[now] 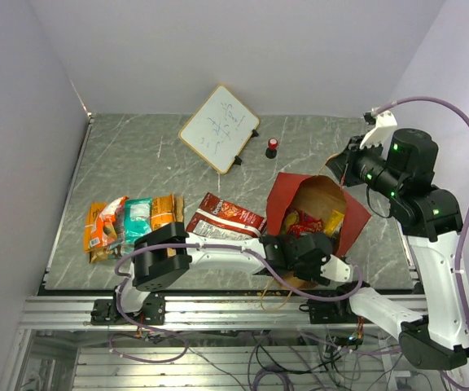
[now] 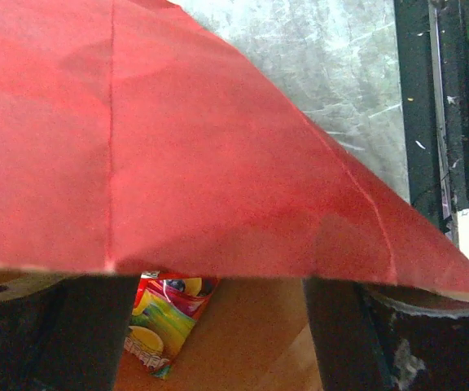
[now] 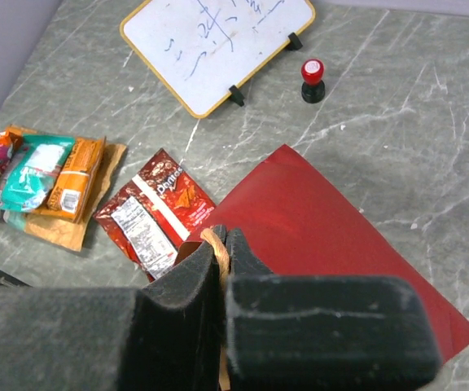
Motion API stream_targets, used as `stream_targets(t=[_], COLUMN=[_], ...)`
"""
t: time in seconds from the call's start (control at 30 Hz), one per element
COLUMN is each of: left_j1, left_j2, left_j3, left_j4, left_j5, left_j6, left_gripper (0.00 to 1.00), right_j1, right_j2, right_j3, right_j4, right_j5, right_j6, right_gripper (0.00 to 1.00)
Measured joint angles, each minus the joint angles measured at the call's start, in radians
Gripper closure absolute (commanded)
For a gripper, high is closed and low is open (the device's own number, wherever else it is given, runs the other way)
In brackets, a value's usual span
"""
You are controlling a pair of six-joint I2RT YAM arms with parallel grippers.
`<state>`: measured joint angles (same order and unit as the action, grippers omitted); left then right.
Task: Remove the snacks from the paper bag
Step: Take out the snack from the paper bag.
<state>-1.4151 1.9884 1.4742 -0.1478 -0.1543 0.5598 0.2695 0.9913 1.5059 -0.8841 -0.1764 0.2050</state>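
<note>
The red paper bag (image 1: 282, 195) lies tilted on the table, its brown inside open upward with several snacks (image 1: 308, 221) in it. My right gripper (image 1: 346, 168) is shut on the bag's twisted handle (image 3: 216, 248) at the far rim. My left gripper (image 1: 301, 248) is at the near rim, jaws wide apart and reaching into the mouth. In the left wrist view the red bag wall (image 2: 177, 147) hangs over my open fingers (image 2: 340, 334), and a colourful red-yellow packet (image 2: 165, 314) lies on the brown inside. A red Doritos packet (image 1: 226, 218) and a pile of orange and teal packets (image 1: 129, 220) lie outside.
A white whiteboard (image 1: 218, 128) stands at the back, with a small red-capped object (image 1: 273, 145) beside it. The table's near edge and metal rail (image 1: 218, 309) run below the bag. Both also show in the right wrist view: whiteboard (image 3: 218, 41), red-capped object (image 3: 312, 77).
</note>
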Motion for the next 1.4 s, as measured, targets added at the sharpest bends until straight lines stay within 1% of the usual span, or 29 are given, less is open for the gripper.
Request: stream_targets(t=[0.1, 0.2, 0.33, 0.37, 0.4, 0.43, 0.47, 0.5, 0.53, 0.57, 0.6, 0.7, 0.83, 0.97, 1.17, 1.4], left_j1=[0.011, 0.032, 0.061, 0.065, 0.066, 0.066, 0.066, 0.066, 0.066, 0.066, 0.066, 0.063, 0.054, 0.045, 0.044, 0.047], left_j2=[0.002, -0.030, -0.171, -0.215, -0.249, -0.283, -0.311, -0.329, -0.338, -0.340, -0.334, -0.274, -0.150, -0.077, -0.035, 0.077], left_j3=[0.000, -0.028, -0.140, -0.167, -0.183, -0.198, -0.208, -0.214, -0.217, -0.217, -0.217, -0.203, -0.164, -0.161, -0.153, -0.046], left_j4=[0.004, 0.031, 0.068, 0.079, 0.087, 0.101, 0.117, 0.135, 0.152, 0.172, 0.191, 0.204, 0.180, 0.141, 0.136, 0.086], left_j5=[0.000, 0.011, 0.027, 0.027, 0.027, 0.027, 0.027, 0.028, 0.029, 0.029, 0.029, 0.021, -0.029, -0.109, -0.154, -0.141], left_j6=[-0.024, -0.112, -0.282, -0.335, -0.379, -0.437, -0.497, -0.550, -0.601, -0.658, -0.713, -0.874, -1.033, -1.168, -1.279, -1.356], left_gripper=[0.17, 0.15, 0.15, 0.16, 0.19, 0.24, 0.31, 0.42, 0.55, 0.63, 0.64, 0.56, 0.49, 0.45, 0.33, 0.28], right_j1=[0.000, 0.000, 0.000, 0.000, 0.000, 0.000, 0.000, 0.000, 0.000, 0.000, 0.000, 0.000, 0.000, 0.000, 0.000, 0.000], right_j2=[0.009, 0.011, 0.012, 0.014, 0.015, 0.018, 0.021, 0.023, 0.027, 0.032, 0.037, 0.047, 0.070, 0.103, 0.103, 0.092], right_j3=[0.014, 0.019, 0.022, 0.022, 0.022, 0.022, 0.022, 0.023, 0.025, 0.027, 0.030, 0.032, 0.042, 0.072, 0.075, 0.075], right_j4=[-0.019, -0.023, -0.028, -0.028, -0.028, -0.028, -0.028, -0.027, -0.027, -0.026, -0.026, -0.024, -0.024, -0.027, -0.037, -0.045], right_j5=[0.000, 0.000, -0.005, -0.008, -0.009, -0.012, -0.014, -0.016, -0.019, -0.021, -0.023, -0.038, -0.068, -0.083, -0.090, -0.086], right_j6=[-0.011, -0.024, -0.037, -0.041, -0.042, -0.045, -0.046, -0.047, -0.048, -0.048, -0.048, -0.048, -0.053, -0.068, -0.076, -0.086], right_gripper=[1.00, 1.00, 1.00, 1.00, 1.00, 1.00, 1.00, 1.00, 1.00, 1.00, 1.00, 1.00, 1.00, 1.00, 1.00, 1.00])
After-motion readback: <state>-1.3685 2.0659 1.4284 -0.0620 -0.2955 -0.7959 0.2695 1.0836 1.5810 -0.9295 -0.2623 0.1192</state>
